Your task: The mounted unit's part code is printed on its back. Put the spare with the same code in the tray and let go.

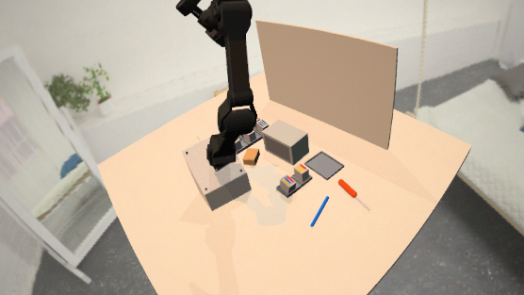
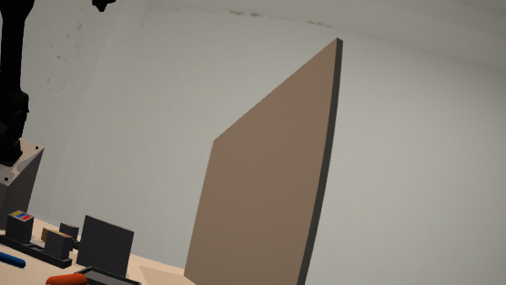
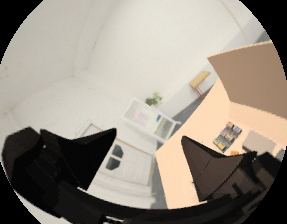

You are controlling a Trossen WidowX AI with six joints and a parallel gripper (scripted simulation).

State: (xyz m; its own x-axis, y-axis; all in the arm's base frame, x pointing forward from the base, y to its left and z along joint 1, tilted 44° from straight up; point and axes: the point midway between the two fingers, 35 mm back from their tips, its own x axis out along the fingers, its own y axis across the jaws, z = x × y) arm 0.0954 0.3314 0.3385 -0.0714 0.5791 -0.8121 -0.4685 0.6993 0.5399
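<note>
The gripper (image 3: 148,156) rides high at the top of the upright arm (image 1: 237,66), its 2 dark fingers spread wide with nothing between them, just wall and room beyond. From the wrist view it looks out over the table edge and down.

Far below the gripper, at the foot of the arm, sits the grey base block (image 1: 226,188). Just beside that, an orange-brown block (image 1: 251,155) lies on the table (image 1: 165,231). Next comes the mounted unit (image 1: 286,141), a grey box, with a rack (image 1: 260,124) of striped spares close behind it, partly hidden by the arm. Which code is on the unit's back cannot be read from here.

Further out from the gripper, a second rack holds 2 spares: one with a blue, yellow and red top (image 1: 286,182), one with an orange top (image 1: 302,171). Beside them lies the flat grey tray (image 1: 324,165), and no spare is in it.

Beyond that, a blue pen (image 1: 319,211) and a red-handled screwdriver (image 1: 349,188) lie apart on the table. A tall tan board (image 1: 330,80) stands upright behind everything.
</note>
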